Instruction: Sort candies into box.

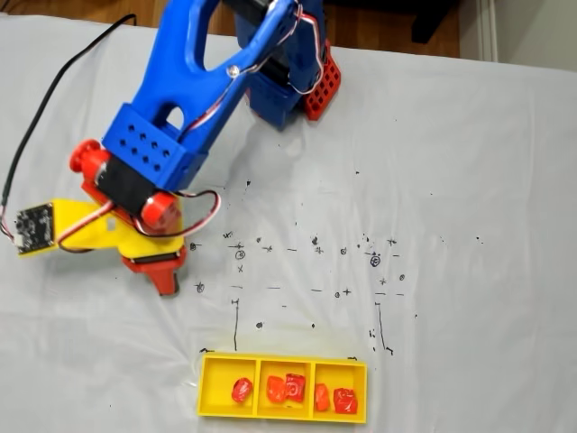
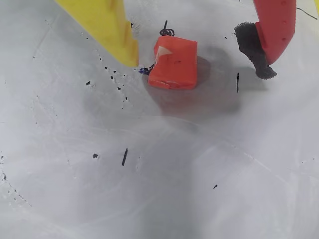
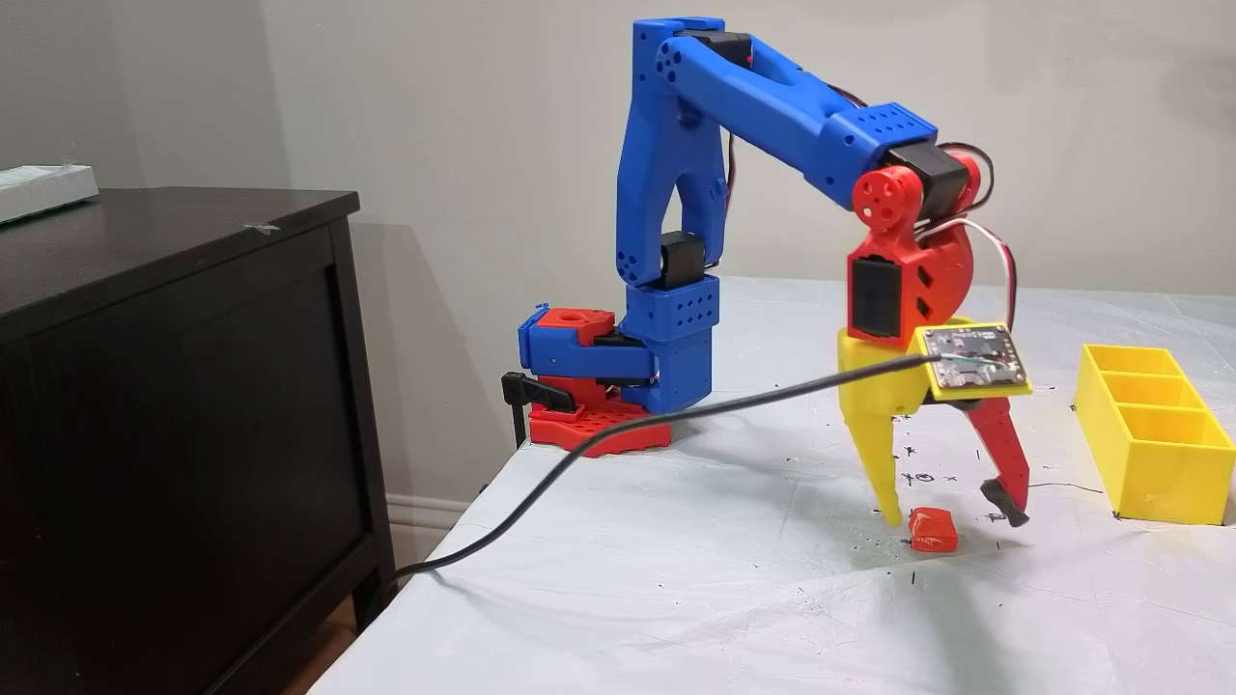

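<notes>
In the wrist view the gripper point(image 2: 199, 62) stands over the counter point(image 2: 159, 169), its fingers spread, with one candy point(image 2: 173, 62) lying between them, just beside the left finger point(image 2: 107, 27) and apart from the right one. In a fixed view the box point(image 3: 1154, 425) sits well right of the gripper point(image 3: 951, 516), holding five candies point(image 1: 294, 388).

Orange candy point(image 2: 173, 63) flat on cloth; yellow box point(image 1: 209, 393) holds 5 candies: 1, 2, 2.
</notes>
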Motion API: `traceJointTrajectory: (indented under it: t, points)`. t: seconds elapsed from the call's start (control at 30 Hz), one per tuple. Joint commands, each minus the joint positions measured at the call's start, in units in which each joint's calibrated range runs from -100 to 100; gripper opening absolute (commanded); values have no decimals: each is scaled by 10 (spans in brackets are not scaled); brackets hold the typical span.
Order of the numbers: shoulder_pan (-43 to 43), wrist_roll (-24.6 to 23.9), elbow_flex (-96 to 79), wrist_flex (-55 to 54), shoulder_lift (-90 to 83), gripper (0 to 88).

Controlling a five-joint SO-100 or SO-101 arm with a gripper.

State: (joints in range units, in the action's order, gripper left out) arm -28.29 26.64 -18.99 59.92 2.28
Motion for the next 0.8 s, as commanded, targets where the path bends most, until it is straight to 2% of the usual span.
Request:
traceJointTrajectory:
  t: [0.0, 0.3, 0.37, 0.43, 0.47, 0.77]
  points:
    - [7, -4, 0, -8, 2, 280]
    - [14, -12, 12, -13, 44, 267]
    - [14, -11, 13, -13, 46, 231]
    - [14, -10, 10, -14, 47, 149]
    - [14, -13, 10, -16, 47, 78]
    - [15, -23, -15, -43, 20, 1]
